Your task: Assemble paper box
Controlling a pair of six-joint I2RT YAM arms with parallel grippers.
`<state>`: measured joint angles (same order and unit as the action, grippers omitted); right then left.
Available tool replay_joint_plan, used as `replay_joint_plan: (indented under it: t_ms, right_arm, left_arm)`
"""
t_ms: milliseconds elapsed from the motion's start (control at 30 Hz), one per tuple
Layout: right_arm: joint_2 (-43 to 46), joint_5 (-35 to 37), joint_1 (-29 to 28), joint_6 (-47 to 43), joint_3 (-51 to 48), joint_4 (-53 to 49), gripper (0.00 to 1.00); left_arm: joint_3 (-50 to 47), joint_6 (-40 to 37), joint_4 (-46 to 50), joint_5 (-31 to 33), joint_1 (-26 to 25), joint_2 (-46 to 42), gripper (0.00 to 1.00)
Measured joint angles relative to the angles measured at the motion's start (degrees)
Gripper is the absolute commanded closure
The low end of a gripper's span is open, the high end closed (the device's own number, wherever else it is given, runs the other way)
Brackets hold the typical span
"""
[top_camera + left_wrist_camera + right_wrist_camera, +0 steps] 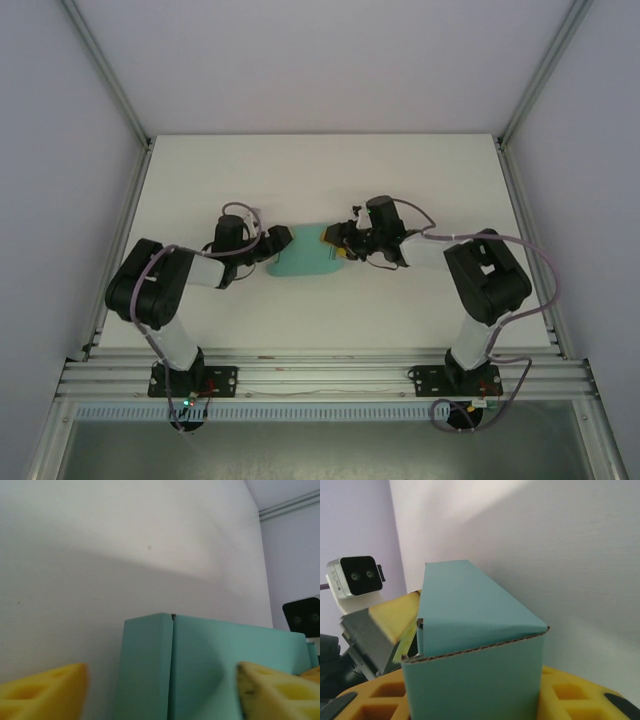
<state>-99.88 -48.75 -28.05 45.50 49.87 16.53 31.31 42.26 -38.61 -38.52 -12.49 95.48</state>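
While the left gripper (162,670) stands spread, the right gripper (472,695) pinches the folded, not fully closed teal paper box (470,605).

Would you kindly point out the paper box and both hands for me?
paper box (303,263): top external view, middle of its teal surface.
left hand (283,238): top external view, between its fingertips.
right hand (336,244): top external view, between its fingertips.
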Motion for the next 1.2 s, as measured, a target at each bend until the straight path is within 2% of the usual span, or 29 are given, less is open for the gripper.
replay_joint_plan:
  t_ms: [133, 300, 433, 567, 767, 933, 1067, 1200]
  right_arm:
    - [3.9, 0.7, 1.0, 1.7, 1.9, -5.7, 0.62]
    - [8.2, 1.7, 3.8, 4.2, 6.6, -17.4, 0.66]
    - [10.2, 0.9, 6.9, 8.0, 10.2, -26.0, 0.66]
    - [10.0, -2.5, 8.9, 11.8, 14.4, -34.9, 0.67]
    - [6.2, -9.9, 8.7, 13.5, 20.7, -45.2, 0.67]
    - [4.5, -13.5, 8.7, 13.4, 22.1, -51.9, 0.67]
    - [3.8, -15.3, 8.7, 12.5, 22.3, -56.1, 0.68]
    - [3.7, -17.0, 8.7, 14.1, 22.0, -55.0, 0.69]
  left_arm:
    - [2.6, -10.1, 8.6, 3.3, -0.7, -12.5, 0.00]
    - [9.1, -32.9, 20.4, 3.3, -3.7, -26.5, 0.00]
    - [13.0, -53.9, 34.2, 2.6, -10.7, -32.1, 0.00]
    - [14.8, -69.2, 45.4, 9.3, -19.5, -31.6, 0.00]
    - [17.1, -80.6, 52.3, 19.5, -23.2, -27.0, 0.00]
    - [18.3, -84.9, 52.0, 29.6, -26.3, -23.6, 0.00]
    - [17.9, -87.0, 49.0, 32.9, -26.6, -24.0, 0.01]
    - [17.9, -88.1, 47.7, 33.5, -27.0, -24.1, 0.05]
